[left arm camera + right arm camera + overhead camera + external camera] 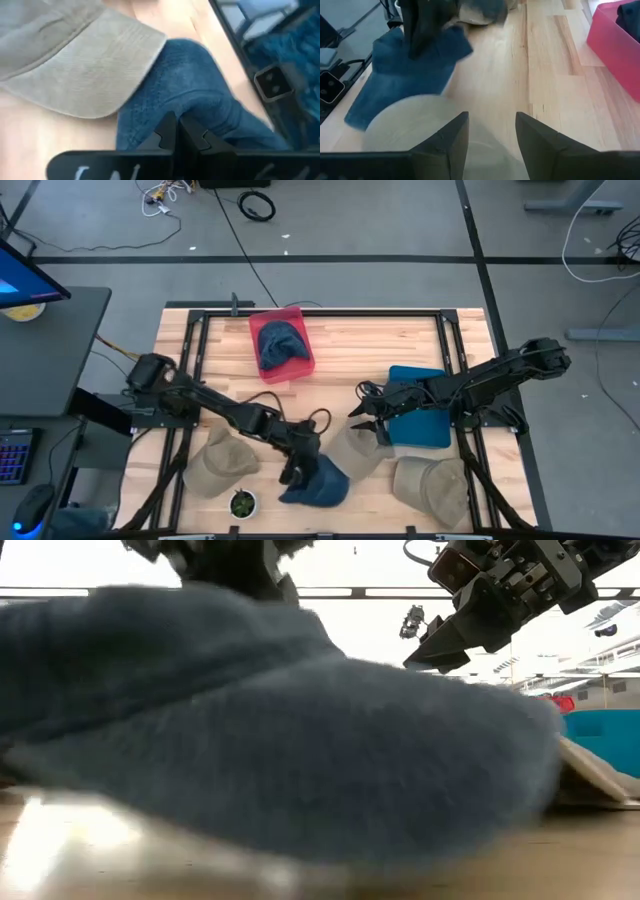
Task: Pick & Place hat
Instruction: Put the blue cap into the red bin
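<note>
A blue hat (318, 484) hangs near the table's near edge and fills the low view (280, 740). My left gripper (295, 470) is shut on it from above. A beige hat (355, 448) sits right of it, with my right gripper (365, 416) open above its crown (420, 125), touching nothing. Two more beige hats (220, 465) (432, 485) rest on the table. Another blue hat (282, 343) lies inside the red bin (303, 340). My left gripper (177, 135) pinches a raised fold of the blue hat's cloth (200, 107) between its two shut fingers. It comes from above, slanting toward the table's right. The hat's lower edge (300, 840) hangs just above the table.
A blue tray (420, 405) sits under the right arm. A small round potted plant (241, 502) stands at the near edge, left of the blue hat. A beige brim (90, 75) lies close beside the blue hat. Bare wood (560, 90) lies between the hats and the red bin.
</note>
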You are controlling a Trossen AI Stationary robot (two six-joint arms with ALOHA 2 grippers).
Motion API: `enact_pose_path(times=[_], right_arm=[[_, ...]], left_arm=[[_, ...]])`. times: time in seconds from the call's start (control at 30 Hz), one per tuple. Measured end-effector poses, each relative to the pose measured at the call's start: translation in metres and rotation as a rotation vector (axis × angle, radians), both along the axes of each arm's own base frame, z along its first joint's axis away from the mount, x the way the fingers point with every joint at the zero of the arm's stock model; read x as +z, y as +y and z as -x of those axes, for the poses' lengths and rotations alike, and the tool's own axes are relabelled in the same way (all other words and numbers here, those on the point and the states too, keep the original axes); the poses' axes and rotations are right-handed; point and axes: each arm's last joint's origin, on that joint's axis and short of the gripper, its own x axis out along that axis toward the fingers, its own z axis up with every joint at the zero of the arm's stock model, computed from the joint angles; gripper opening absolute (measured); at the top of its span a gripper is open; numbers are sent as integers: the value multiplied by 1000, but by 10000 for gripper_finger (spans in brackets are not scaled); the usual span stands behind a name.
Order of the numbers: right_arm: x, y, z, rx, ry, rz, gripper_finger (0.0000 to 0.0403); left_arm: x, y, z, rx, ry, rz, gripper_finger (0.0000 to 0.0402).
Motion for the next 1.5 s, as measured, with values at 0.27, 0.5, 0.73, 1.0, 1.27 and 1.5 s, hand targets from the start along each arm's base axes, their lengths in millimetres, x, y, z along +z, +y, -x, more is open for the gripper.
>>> enact_pose_path(times=[0.27, 0.5, 0.73, 1.0, 1.27, 1.5], right_arm=[[0, 0, 0, -2, 0, -3, 166], [2, 0, -1, -3, -23, -10, 166], [3, 0, -2, -3, -37, -12, 166], [3, 0, -2, -6, -38, -16, 166], [2, 0, -1, -18, -21, -35, 166], [3, 0, -1, -18, -22, -36, 166]], left_arm=[[66, 28, 52, 324, -12, -174, 8], [98, 62, 84, 632, -79, -335, 4], [106, 106, 83, 1039, -168, -475, 7], [86, 170, 73, 1511, -160, -314, 11], [26, 195, 48, 1709, -20, -261, 7], [-24, 205, 33, 1845, 47, -225, 37]])
